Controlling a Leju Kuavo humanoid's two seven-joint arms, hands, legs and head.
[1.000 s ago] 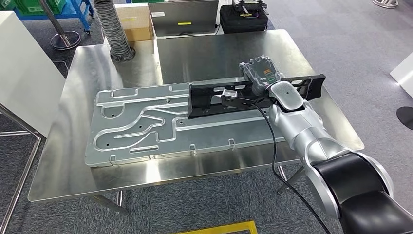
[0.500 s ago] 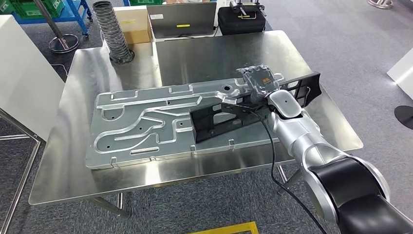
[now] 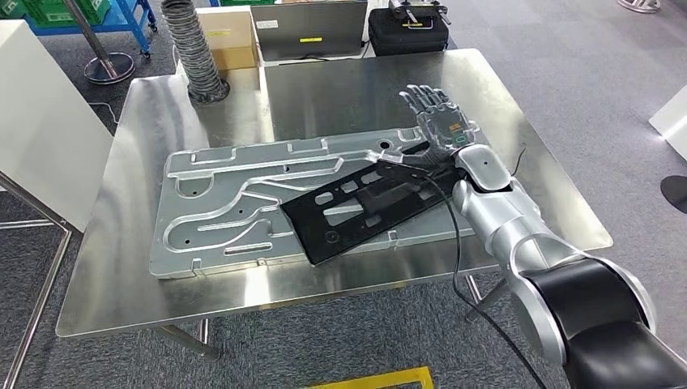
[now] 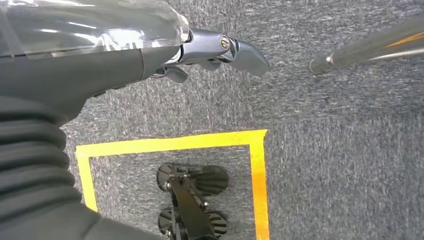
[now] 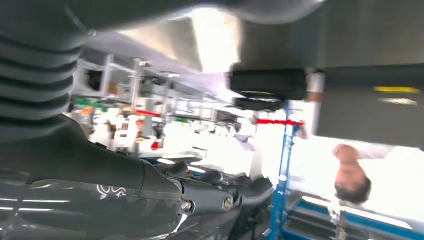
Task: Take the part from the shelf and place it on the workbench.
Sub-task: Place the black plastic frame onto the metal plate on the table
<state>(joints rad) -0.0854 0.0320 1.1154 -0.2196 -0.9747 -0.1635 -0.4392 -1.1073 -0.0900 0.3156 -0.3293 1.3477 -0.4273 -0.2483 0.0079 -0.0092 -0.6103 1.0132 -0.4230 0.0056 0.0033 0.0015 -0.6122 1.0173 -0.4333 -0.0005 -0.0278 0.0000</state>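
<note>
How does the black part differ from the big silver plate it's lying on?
The black part is matte black; the silver plate is shiny bare metal. The part is the smaller of the two and lies skewed across the plate's right end, while the plate lies lengthwise along the workbench. The part has rectangular cut-outs; the plate has raised winding channels. Both lie flat.

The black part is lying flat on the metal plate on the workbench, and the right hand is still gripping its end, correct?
Not quite. The black part does lie flat on the metal plate on the workbench, but the right hand is not gripping it. The head view shows that hand open, fingers spread, raised past the part's end and holding nothing.
</note>
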